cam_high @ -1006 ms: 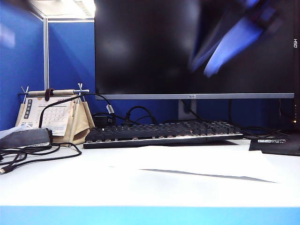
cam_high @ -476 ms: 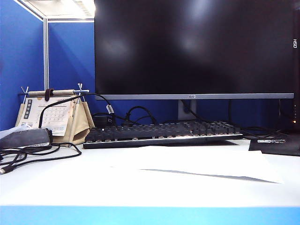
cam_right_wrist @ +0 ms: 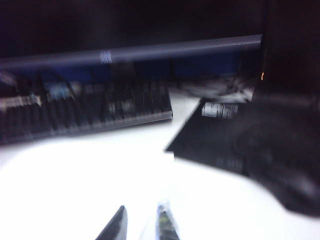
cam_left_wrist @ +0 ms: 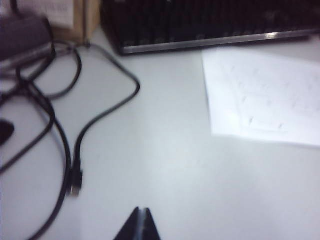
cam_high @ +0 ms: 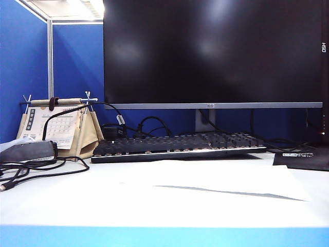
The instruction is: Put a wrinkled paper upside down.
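- Your left gripper (cam_left_wrist: 142, 225) showed only as two dark fingertips pressed together at the bottom edge of the left wrist view, fully closed and holding nothing, above bare white desk.
- From that gripper, the wrinkled paper (cam_left_wrist: 265, 102) lay toward the upper right of the left wrist frame, well apart from the fingertips, with its near left corner the closest part.
- Your right gripper (cam_right_wrist: 141, 225) appeared at the bottom edge of the blurred right wrist view, its two tips standing a little apart with a narrow gap and nothing visibly between them.
- Below and ahead of those tips you had only a washed-out white area; I could not tell there where paper ended and desk began.
- In the exterior view, neither gripper was visible, and the wrinkled paper (cam_high: 216, 177) lay flat at centre right, just in front of the keyboard (cam_high: 180, 145).
- Its long axis ran left to right across that frame, along the keyboard's front edge, and a dark shadow line marked a slightly lifted front edge.
- My judgement: you could not settle the nearer arm from these views, though the left gripper had a clear line to the paper's left corner.
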Action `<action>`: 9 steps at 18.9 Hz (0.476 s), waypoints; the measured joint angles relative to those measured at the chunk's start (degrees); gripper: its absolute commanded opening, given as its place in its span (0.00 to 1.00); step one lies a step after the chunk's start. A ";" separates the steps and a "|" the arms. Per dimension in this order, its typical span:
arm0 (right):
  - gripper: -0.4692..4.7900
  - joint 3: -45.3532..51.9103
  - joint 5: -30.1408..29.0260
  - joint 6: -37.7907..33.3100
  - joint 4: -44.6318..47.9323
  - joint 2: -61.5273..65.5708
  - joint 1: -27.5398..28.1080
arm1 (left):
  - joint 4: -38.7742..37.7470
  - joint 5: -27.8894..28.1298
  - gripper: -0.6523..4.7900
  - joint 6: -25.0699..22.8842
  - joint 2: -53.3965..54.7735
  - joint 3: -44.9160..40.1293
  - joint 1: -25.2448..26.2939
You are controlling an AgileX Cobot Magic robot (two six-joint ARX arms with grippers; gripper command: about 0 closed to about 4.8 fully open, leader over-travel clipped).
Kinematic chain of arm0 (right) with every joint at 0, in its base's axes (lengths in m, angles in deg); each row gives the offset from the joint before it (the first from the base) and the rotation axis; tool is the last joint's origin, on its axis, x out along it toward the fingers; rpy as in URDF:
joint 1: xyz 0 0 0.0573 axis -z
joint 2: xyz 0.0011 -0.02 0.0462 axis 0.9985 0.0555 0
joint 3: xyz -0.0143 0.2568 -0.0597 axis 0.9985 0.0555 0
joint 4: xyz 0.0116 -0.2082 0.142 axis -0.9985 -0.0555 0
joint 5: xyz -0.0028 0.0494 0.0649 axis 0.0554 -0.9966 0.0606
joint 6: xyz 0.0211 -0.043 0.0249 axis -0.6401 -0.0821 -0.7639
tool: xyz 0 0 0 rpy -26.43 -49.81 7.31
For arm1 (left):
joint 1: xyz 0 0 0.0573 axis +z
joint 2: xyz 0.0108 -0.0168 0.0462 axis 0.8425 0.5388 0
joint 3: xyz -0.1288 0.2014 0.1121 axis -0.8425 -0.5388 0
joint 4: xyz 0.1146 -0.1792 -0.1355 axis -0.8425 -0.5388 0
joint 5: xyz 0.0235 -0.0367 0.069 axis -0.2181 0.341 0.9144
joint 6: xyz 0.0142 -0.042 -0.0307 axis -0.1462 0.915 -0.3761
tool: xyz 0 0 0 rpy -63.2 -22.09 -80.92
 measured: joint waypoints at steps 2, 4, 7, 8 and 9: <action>0.08 2.58 0.04 0.07 -0.24 0.00 0.00 | 0.46 -1.90 0.11 0.04 -0.04 -1.16 0.04; 0.08 4.46 0.72 0.09 -0.13 0.00 -0.02 | 0.57 -2.21 0.11 0.24 -0.02 -1.92 0.02; 0.08 8.61 0.85 0.11 -0.33 0.00 -0.02 | 1.09 0.50 0.11 0.28 -0.02 -4.11 0.02; 0.08 9.86 0.76 0.07 -0.35 0.02 -0.02 | -0.66 1.73 0.11 0.37 0.00 -4.15 0.02; 0.08 9.86 0.74 0.07 -0.04 0.02 -0.02 | -1.42 2.38 0.11 0.46 0.07 -4.13 0.04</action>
